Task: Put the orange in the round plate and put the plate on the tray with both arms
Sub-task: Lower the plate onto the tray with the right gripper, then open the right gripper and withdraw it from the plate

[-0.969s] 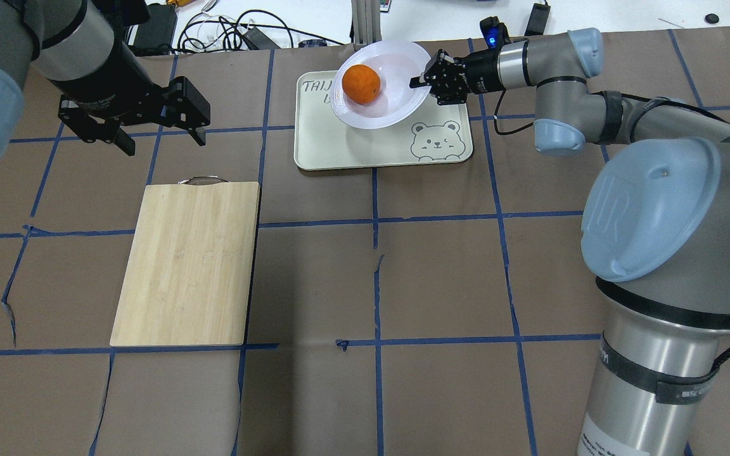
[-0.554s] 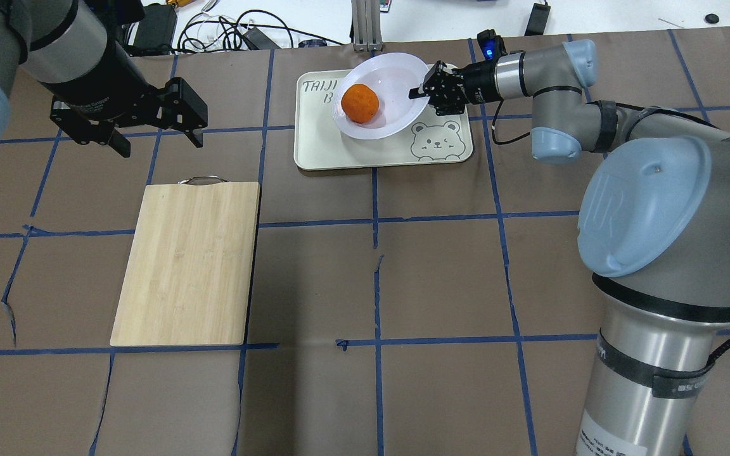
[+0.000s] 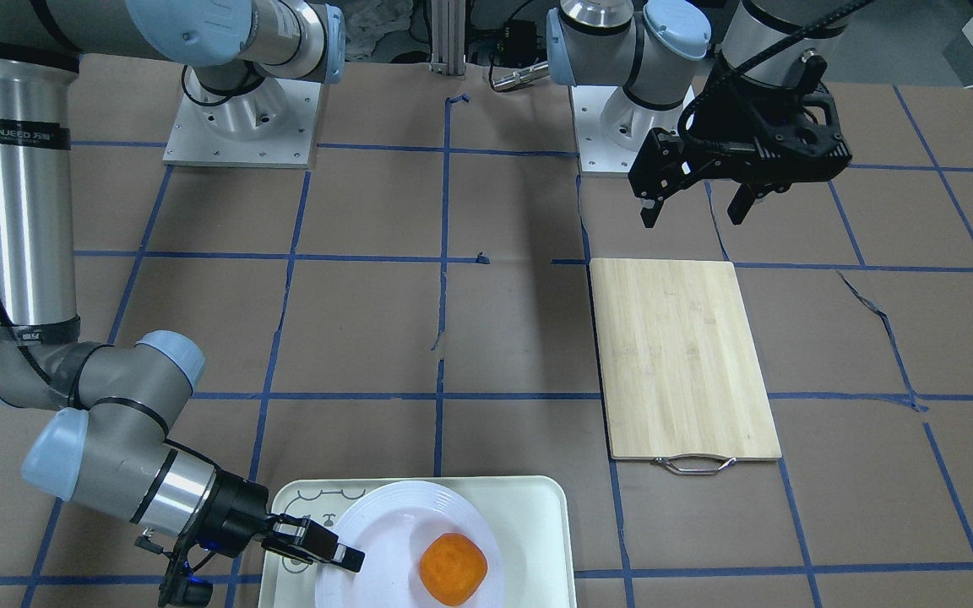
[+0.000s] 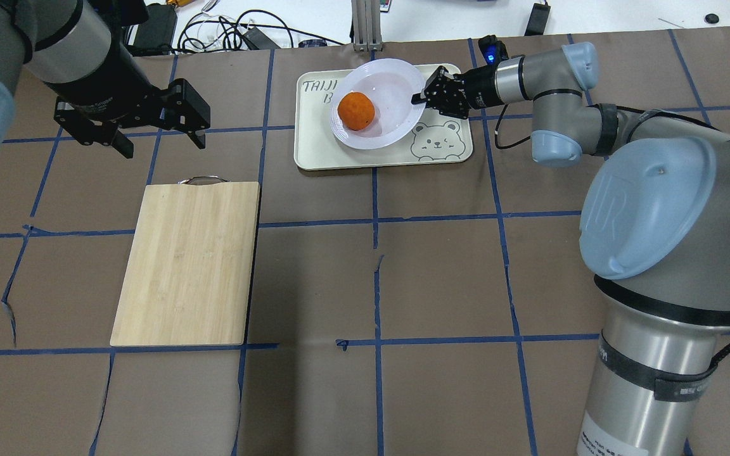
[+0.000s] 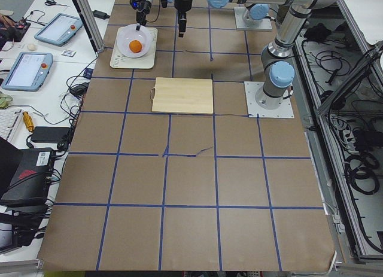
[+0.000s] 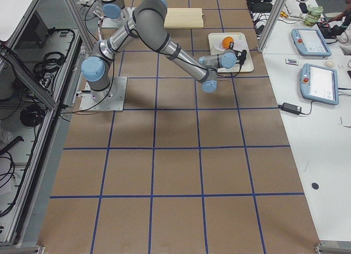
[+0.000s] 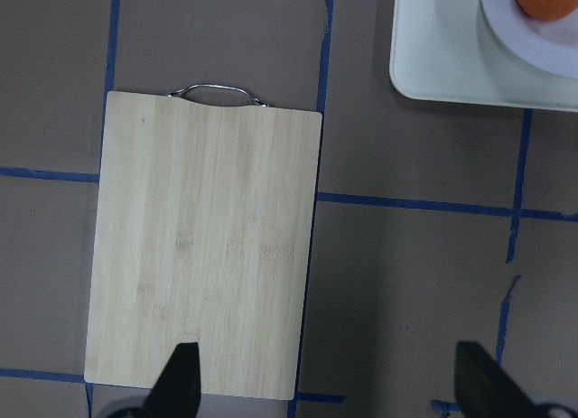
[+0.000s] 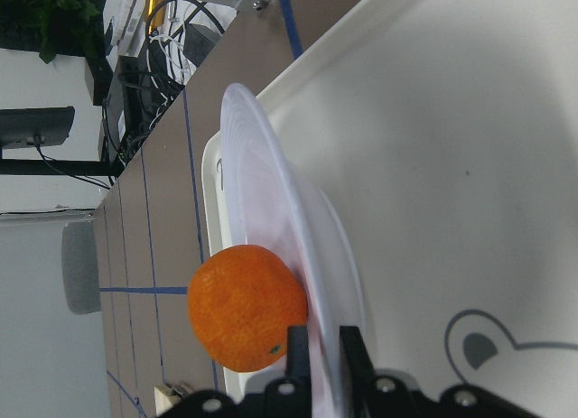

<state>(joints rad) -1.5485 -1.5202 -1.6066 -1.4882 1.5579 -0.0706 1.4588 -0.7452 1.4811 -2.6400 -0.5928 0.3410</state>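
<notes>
The small bright-orange fruit (image 4: pixel 356 111) sat in the well of the glossy white round plate (image 4: pixel 394 88), towards the side away from the right arm. The plate lay over the pale cream rectangular tray (image 4: pixel 327 151), covering its middle, with the grey bear face in the tray's corner showing just beside the plate's edge. The right arm's black two-finger claw (image 4: pixel 417 98) pinched the plate's rim, one finger above it and one below, as the right wrist view showed. In that view the plate stood at a slant to the tray floor and cast a shadow there; whether its underside touched the tray could not be told.

The left arm's black claw (image 4: pixel 163 147) hung spread wide and empty above the brown paper-covered table (image 4: pixel 441 272), well apart from the tray. It hung near the bamboo cutting board (image 4: pixel 187 263), which lay flat on the table. In the left wrist view, one fingertip showed over the board and the other to the right of it.
</notes>
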